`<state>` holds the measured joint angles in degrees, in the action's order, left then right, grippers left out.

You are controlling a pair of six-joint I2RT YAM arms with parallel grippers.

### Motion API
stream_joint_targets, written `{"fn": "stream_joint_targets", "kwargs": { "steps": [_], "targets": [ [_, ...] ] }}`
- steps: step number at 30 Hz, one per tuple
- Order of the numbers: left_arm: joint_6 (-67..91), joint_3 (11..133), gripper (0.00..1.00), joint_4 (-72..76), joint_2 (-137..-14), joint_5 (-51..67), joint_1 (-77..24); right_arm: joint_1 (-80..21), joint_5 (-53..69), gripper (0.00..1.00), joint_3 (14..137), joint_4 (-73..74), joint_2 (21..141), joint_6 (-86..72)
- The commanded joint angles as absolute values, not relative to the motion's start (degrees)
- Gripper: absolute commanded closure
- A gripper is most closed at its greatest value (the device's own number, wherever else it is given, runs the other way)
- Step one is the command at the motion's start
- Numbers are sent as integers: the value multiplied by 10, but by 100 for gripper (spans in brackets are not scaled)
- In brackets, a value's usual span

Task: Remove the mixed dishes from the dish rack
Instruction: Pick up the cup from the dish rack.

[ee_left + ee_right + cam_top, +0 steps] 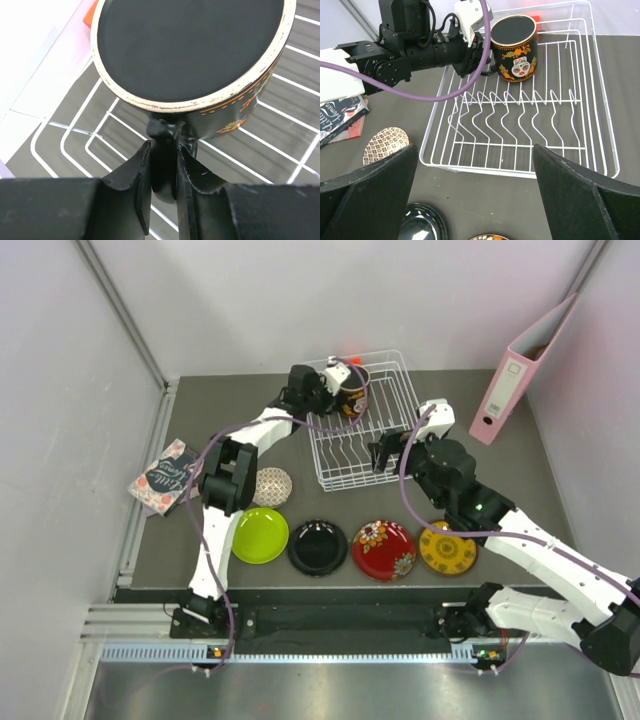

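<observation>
From above, the white dish rack (pixel 362 430) stands at the far middle of the dark table (pixel 200 410). The only dish in it is the dark mug (pixel 352 392), in its far left corner. The left gripper (pixel 336 390) reaches to the mug from the left side. The right gripper (pixel 384 454) is at the near right edge of the rack. In front of the rack, four plates lie on the table in a row: the green plate (pixel 260 535), the black plate (pixel 318 547), the red flowered plate (pixel 383 550) and the yellow plate (pixel 447 550). The beige bowl (pixel 272 485) lies upside down just behind the green plate. A book (pixel 165 477) lies at the left, and a pink binder (pixel 515 370) leans at the far right.

In the left wrist view, the mug (pixel 190 45) is upside down, with its flat dark bottom toward the camera. Its handle (pixel 163 145) sits between the two fingers (pixel 136 175), and they are pressed against it on both sides. The white wires of the rack are under the mug.

In the right wrist view, the right gripper (pixel 474 150) has its fingers (pixel 370 195) wide apart with nothing between them, over the near edge of the rack (pixel 520 120). The mug (pixel 515 47) is at the far side of the rack, with the left arm beside it. I cannot tell if the mug rests on the wires.
</observation>
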<state>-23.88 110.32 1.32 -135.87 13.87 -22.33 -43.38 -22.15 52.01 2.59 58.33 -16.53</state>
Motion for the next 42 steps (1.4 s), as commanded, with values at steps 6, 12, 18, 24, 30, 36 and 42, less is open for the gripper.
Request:
{"fn": "stream_joint_targets", "kwargs": {
  "steps": [6,12,18,24,30,36,42],
  "targets": [
    [-189,1074,100,63,-1259,81,-246,-435,-242,4,528,4,559,-167],
    [-124,1095,100,61,-1230,41,-249,-435,-257,5,535,-11,542,-170],
    [-56,1149,100,16,-1224,36,-249,-435,-274,4,546,-9,529,-178],
    [-34,1147,100,7,-1200,42,-251,-435,-296,4,539,-8,504,-180],
    [-36,1117,100,3,-1166,47,-258,-435,-297,5,528,-7,494,-190],
    [-2,1119,100,-27,-1152,18,-258,-435,-294,5,516,-14,502,-199],
    [161,1179,100,-80,-1166,68,-230,-435,-308,4,537,-2,526,-208]
  ]
}}
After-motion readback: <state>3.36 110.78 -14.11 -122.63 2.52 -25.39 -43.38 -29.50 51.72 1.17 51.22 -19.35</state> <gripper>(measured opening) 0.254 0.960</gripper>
